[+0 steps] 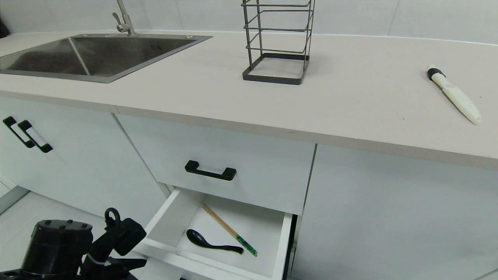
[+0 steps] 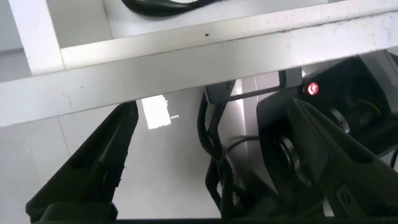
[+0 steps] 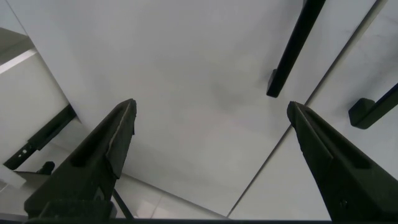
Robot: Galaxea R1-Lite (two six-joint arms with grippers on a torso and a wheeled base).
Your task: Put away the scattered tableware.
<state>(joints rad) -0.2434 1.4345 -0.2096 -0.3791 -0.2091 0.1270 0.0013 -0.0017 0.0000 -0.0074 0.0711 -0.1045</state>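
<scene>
A low white drawer point(image 1: 168, 221) stands pulled out under the counter. Inside it lie a black spoon point(image 1: 212, 241) and a pair of wooden chopsticks point(image 1: 229, 230) with green ends. A white utensil point(image 1: 454, 94) with a black band rests on the beige countertop point(image 1: 350, 101) at the far right. My left arm point(image 1: 116, 238) is low, beside the drawer's front left corner. My left gripper point(image 2: 210, 106) is open just below the drawer's front rim point(image 2: 186, 62), with part of the spoon point(image 2: 155, 6) showing beyond it. My right gripper point(image 3: 210, 106) is open, facing a white cabinet door point(image 3: 186, 93).
A steel sink point(image 1: 97, 54) with a tap point(image 1: 123, 19) is at the back left. A black wire rack point(image 1: 278, 42) stands mid-counter. The shut drawer above the open one has a black handle point(image 1: 210, 171). Black door handles point(image 3: 292, 50) are near my right gripper.
</scene>
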